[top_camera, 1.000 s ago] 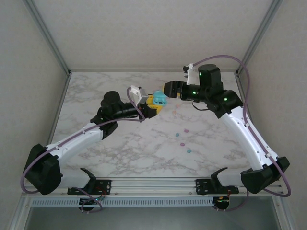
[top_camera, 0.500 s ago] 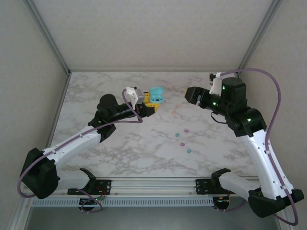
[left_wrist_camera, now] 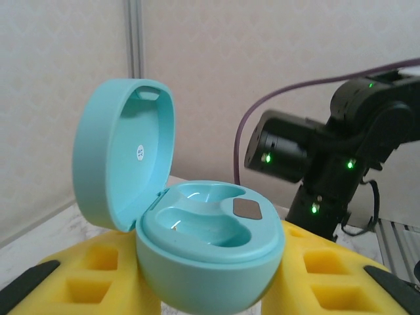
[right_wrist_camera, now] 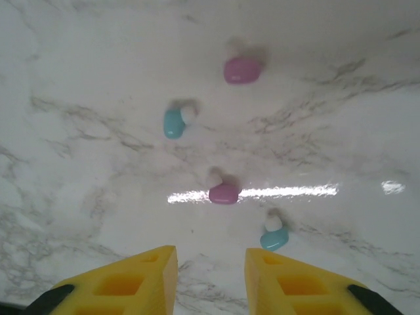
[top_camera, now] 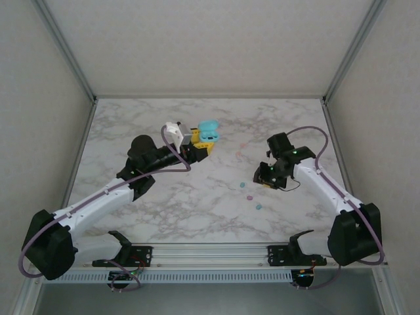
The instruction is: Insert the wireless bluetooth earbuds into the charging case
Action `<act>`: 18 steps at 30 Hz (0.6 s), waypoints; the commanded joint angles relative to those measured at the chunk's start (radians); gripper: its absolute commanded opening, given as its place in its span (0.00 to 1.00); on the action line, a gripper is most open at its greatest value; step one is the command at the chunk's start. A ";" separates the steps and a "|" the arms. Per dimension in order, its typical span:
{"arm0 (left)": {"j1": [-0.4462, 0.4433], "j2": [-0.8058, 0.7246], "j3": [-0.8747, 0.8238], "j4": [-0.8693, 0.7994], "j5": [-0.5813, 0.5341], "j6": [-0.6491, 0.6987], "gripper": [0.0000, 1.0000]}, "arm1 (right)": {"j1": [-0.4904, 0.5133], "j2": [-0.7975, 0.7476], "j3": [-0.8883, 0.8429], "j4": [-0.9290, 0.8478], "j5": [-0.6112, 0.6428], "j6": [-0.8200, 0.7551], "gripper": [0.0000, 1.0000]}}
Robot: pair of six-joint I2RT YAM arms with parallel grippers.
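Across the marbled white worktop (top_camera: 164,210) two white arms reach from the near edge: the left arm (top_camera: 98,200) stretches toward the far middle, and the right arm (top_camera: 321,187) bends back toward the centre right. At the end of the left arm, the left gripper (top_camera: 201,144) has its yellow jaws clamped on the lower half of a teal charging case (left_wrist_camera: 197,230), held raised off the worktop. The case's lid (left_wrist_camera: 125,151) stands open and near upright on the left side in the left wrist view, with a small round white sticker (left_wrist_camera: 139,152) inside it. The base shows two moulded wells and a small dark pad (left_wrist_camera: 247,209). The right gripper (right_wrist_camera: 207,262) points down at the worktop with its yellow jaws narrowly parted and nothing between them. Just beyond those jaws the earbuds (top_camera: 249,196) lie loose on the worktop, well apart from the case. A magenta earbud (right_wrist_camera: 224,192) lies nearest the gap, and a teal earbud (right_wrist_camera: 273,236) sits close to the right jaw. Farther out lie a second teal earbud (right_wrist_camera: 176,121) and a second magenta earbud (right_wrist_camera: 241,69). Two pale peach specks (top_camera: 239,155) lie between the case and the right gripper, too small to make out.
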 commanded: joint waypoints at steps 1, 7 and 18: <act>-0.001 -0.035 -0.017 0.033 -0.024 -0.019 0.21 | 0.023 0.051 -0.004 0.014 0.007 0.021 0.35; -0.001 -0.052 -0.007 -0.004 -0.029 0.000 0.21 | 0.027 0.037 -0.061 -0.022 0.109 0.072 0.39; -0.001 -0.038 0.005 -0.024 -0.021 0.008 0.22 | 0.029 0.034 -0.216 0.091 0.028 0.162 0.48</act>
